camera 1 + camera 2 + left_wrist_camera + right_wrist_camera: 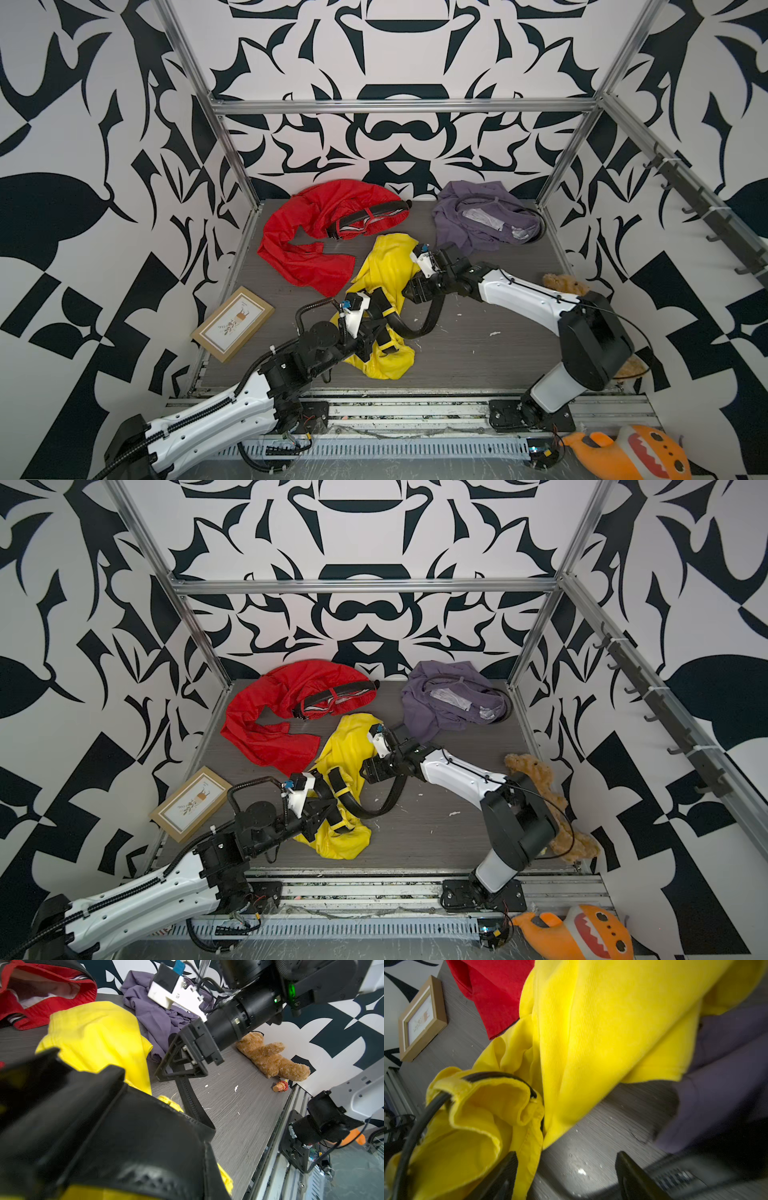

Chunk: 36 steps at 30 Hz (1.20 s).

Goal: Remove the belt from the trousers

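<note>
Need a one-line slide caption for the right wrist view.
Open right gripper hovers by black belt threaded through crumpled yellow fabric trousers.

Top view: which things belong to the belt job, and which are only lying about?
For the job: yellow trousers, black belt, left tool, right tool.
Lying about: red trousers, purple trousers, picture frame, teddy bear, orange plush toy.

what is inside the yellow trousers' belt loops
A black belt, one end arcing up to the right gripper. The left gripper covers part of the threaded stretch.
</note>
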### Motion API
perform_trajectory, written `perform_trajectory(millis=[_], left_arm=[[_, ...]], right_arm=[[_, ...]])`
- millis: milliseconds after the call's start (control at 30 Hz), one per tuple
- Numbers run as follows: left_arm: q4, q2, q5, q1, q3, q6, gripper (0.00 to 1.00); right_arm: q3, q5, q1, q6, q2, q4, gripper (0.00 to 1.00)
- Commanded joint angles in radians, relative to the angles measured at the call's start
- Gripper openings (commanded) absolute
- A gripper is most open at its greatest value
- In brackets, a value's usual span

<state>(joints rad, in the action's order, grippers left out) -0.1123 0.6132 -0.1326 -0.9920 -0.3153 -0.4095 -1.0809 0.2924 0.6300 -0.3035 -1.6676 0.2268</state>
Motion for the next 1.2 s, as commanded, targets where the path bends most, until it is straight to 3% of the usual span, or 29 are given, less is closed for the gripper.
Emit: perform_trajectory(millis=[0,33,67,133,167,200,333,500,667,800,833,900,1000,1167], left_arm=[[0.094,-0.031,-0.036,0.006,0.002,-0.006,0.0],[0.102,-0.037,-0.04,0.006,0.002,-0.007,0.0],[0.105,-0.041,-0.043,0.006,0.004,-0.004,0.0],[0.108,-0.041,-0.05,0.005,0.003,0.009,0.0],[0.106,-0.037,-0.054,0.006,0.001,0.023,0.0],[0.106,-0.03,-0.06,0.006,-0.005,0.041,0.0],[0.116,0.006,-0.054,0.006,-0.053,0.129,0.0],[0.137,0.048,-0.032,0.018,-0.111,0.237,0.0],[0.096,0.066,-0.063,0.058,-0.117,0.277,0.0],[-0.009,0.074,-0.067,0.115,-0.072,0.256,0.0],[-0.033,0.08,-0.055,0.133,-0.062,0.244,0.0],[-0.077,0.099,-0.016,0.171,-0.05,0.214,0.0],[-0.108,0.123,0.032,0.214,-0.058,0.186,0.0],[-0.117,0.143,0.072,0.251,-0.07,0.182,0.0]], right_arm=[[-0.069,-0.104,0.021,-0.152,-0.089,-0.079,0.76],[-0.078,-0.114,0.023,-0.173,-0.125,-0.085,0.72],[-0.083,-0.118,0.024,-0.201,-0.158,-0.12,0.61],[-0.08,-0.136,0.017,-0.258,-0.204,-0.205,0.29],[-0.079,-0.145,0.007,-0.282,-0.218,-0.251,0.07],[-0.081,-0.169,-0.006,-0.299,-0.219,-0.266,0.0],[-0.042,-0.317,-0.085,-0.278,-0.114,-0.231,0.0],[0.111,-0.399,-0.29,-0.209,0.16,-0.123,0.0],[0.152,-0.358,-0.393,-0.141,0.337,0.094,0.0],[0.153,-0.293,-0.378,-0.104,0.413,0.241,0.51],[0.154,-0.292,-0.362,-0.099,0.434,0.267,0.59],[0.15,-0.316,-0.313,-0.092,0.483,0.323,0.9],[0.136,-0.342,-0.213,-0.063,0.552,0.394,0.93],[0.21,-0.385,0.018,-0.038,0.584,0.298,0.96]])
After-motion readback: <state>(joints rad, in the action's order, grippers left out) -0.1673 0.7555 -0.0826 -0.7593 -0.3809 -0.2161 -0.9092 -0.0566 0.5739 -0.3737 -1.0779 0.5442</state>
